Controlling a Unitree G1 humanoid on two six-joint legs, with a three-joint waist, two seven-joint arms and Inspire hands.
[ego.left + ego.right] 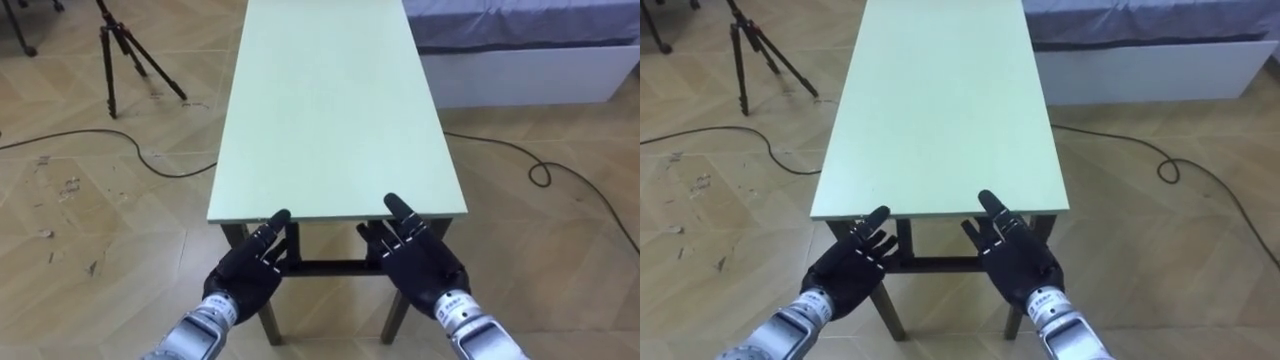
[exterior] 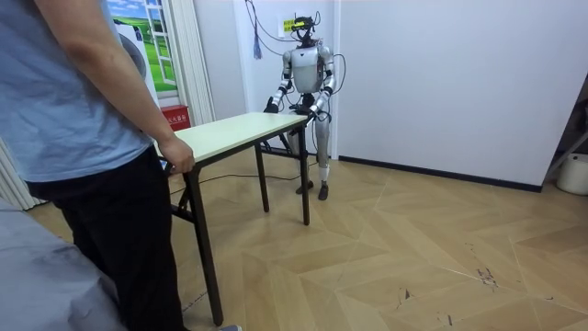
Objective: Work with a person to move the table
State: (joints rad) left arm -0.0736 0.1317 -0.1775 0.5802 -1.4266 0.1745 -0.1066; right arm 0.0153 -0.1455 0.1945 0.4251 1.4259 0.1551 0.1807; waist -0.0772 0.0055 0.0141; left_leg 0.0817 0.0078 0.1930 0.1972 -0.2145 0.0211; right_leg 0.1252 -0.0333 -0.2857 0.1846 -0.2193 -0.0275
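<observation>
Here left hand [image 1: 245,272], right hand [image 1: 422,262] at table [image 1: 330,110], fingers [image 1: 274,222] straight.

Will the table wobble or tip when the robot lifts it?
Likely stiff: the table has a flat top on braced legs. It may tilt if one end rises first; a person holds the other. Its smooth edge might slip from the left hand or right hand.

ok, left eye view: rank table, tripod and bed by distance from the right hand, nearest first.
From the right hand:
1. table, straight ahead, its near edge at the fingertips.
2. bed, far right, beside the table's far half.
3. tripod, far left, on the other side of the table.
</observation>
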